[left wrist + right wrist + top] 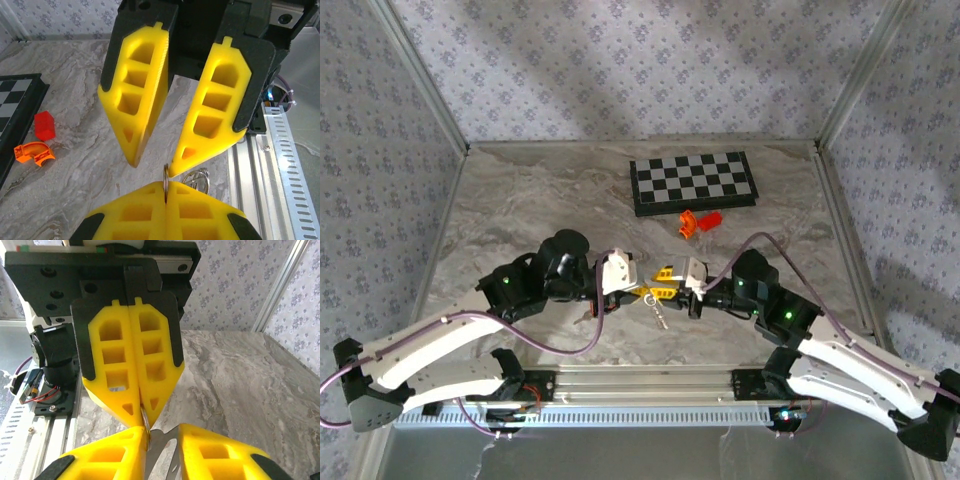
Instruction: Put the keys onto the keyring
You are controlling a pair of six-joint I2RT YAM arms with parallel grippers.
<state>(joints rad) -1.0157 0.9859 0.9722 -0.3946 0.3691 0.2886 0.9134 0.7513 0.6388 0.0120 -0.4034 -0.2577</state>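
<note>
While the left hand [166, 192] clamps the thin keyring [165, 175], the right hand [152, 167] is open right beside it.

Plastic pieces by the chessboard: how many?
2. An orange curved piece and a red block, close together on the table just in front of the chessboard. More may be hidden from view.

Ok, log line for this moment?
left gripper shut on ring | right gripper open, tip beside ring

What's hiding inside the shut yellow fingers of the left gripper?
The edge of a thin silvery ring pokes out of the left gripper. The rest is covered by its fingers.
</note>
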